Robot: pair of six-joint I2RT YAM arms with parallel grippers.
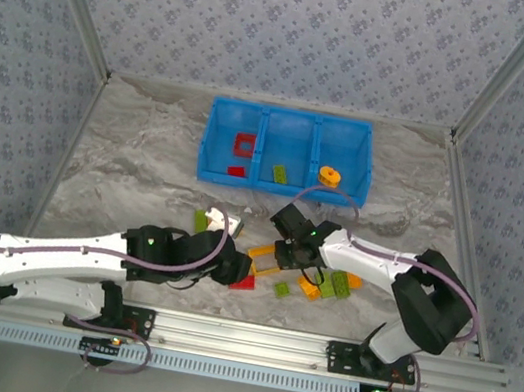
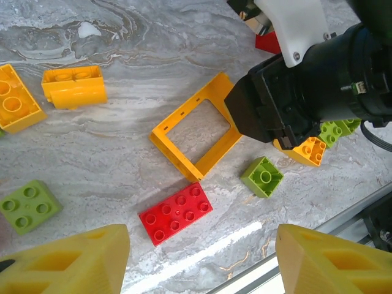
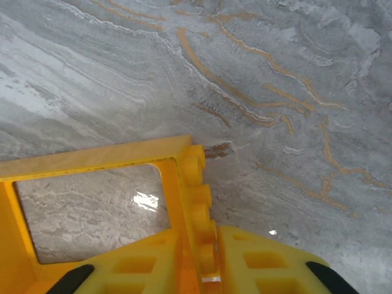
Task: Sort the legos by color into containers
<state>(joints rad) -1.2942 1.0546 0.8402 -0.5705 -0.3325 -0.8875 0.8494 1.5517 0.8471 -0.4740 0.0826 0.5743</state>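
Note:
My right gripper is shut on one studded side of an open orange frame, which lies flat on the marble table. In the top view the frame lies between the two arms, with the right gripper at its right end. My left gripper hangs open, nothing between its fingers, high above a flat red brick. A lime green cube lies to the right of that brick. The blue tray holds a red frame, a green brick and a round orange piece, one colour per compartment.
Two orange bricks and a green square brick lie to the left of the frame. A green and orange pile sits under the right arm. The right arm's black wrist overhangs the frame. The metal rail marks the near edge.

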